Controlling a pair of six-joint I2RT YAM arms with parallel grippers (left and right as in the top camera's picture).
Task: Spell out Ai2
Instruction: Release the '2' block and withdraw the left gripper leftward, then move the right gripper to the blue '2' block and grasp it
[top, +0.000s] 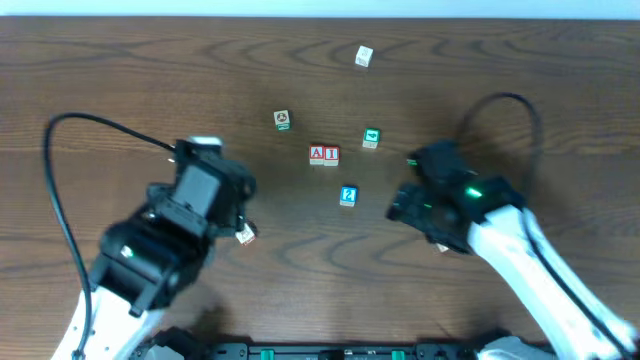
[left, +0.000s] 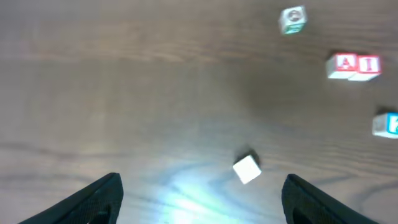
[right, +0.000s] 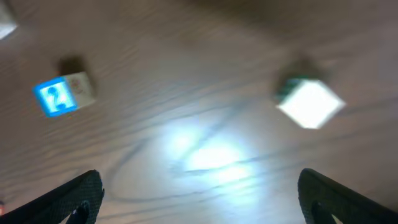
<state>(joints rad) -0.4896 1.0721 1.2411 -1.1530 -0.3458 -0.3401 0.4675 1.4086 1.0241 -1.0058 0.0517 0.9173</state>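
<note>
Your left gripper (left: 202, 186), at the lower left of the overhead view, is spread wide with nothing in it. A plain block (top: 245, 234) lies on the desk (top: 120, 80) just ahead of its fingers; it is no part of the word. A green-framed block (top: 282, 120) sits at the upper middle, and you can leave that one too.

In the middle of the frame the A block (top: 318, 154) and the I block (top: 331, 154) touch side by side, A on the left, so they already read in order. The 2 block (top: 348, 196) lies apart from them, below and a little right of the I. Another green-marked block (top: 371, 138) sits up and right of the I, and a pale block (top: 363, 56) lies near the top edge.

Your right gripper (right: 202, 190), right of centre, is also fully spread and empty. In its wrist view the 2 block is at the upper left.

Expect the 2 block to be light, stiff and sturdy, probably with smooth painted faces that can slip or twist. Take it by two opposite flat sides, square on and low, with the numeral facing up. The A and I will likely slide at a nudge, so bring the 2 in gently beside the I.
</note>
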